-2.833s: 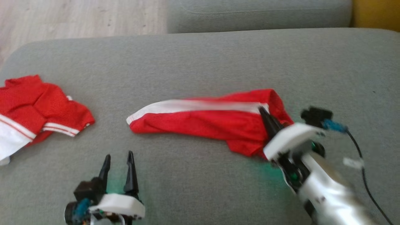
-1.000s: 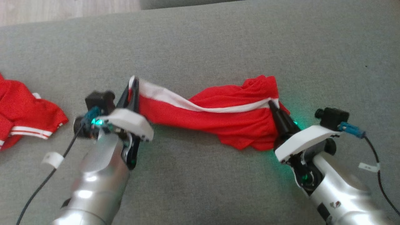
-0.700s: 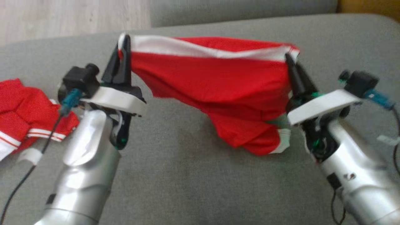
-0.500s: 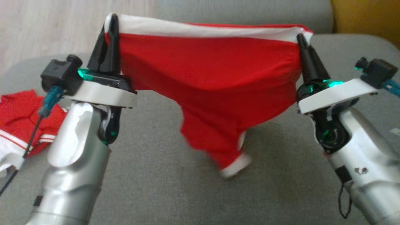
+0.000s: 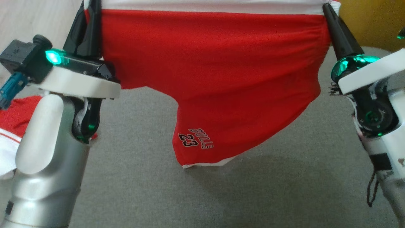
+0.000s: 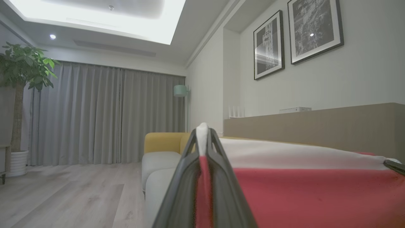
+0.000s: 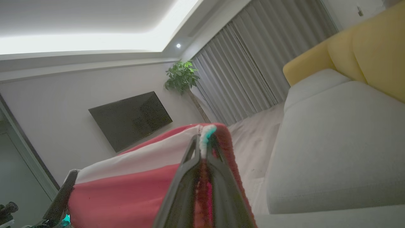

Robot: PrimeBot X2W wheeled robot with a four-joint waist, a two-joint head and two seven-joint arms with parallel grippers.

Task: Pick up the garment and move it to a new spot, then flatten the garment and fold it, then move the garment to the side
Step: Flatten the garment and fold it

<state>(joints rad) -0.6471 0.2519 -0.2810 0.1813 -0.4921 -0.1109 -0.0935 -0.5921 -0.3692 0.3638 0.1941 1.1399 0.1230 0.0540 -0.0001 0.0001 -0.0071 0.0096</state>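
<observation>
The grey sofa [image 5: 253, 196] lies below; the shorts [image 5: 221, 63] hang above it, stretched wide, one leg drooping lowest; the left gripper [image 5: 90, 12] is clamped on one end of the white side stripe, the right gripper [image 5: 329, 14] on the other; the cloth looks light, limp and slippery, so the ends of the stripe seem the surest hold; a small 23 print [image 5: 186, 141] sits near the hem.
</observation>
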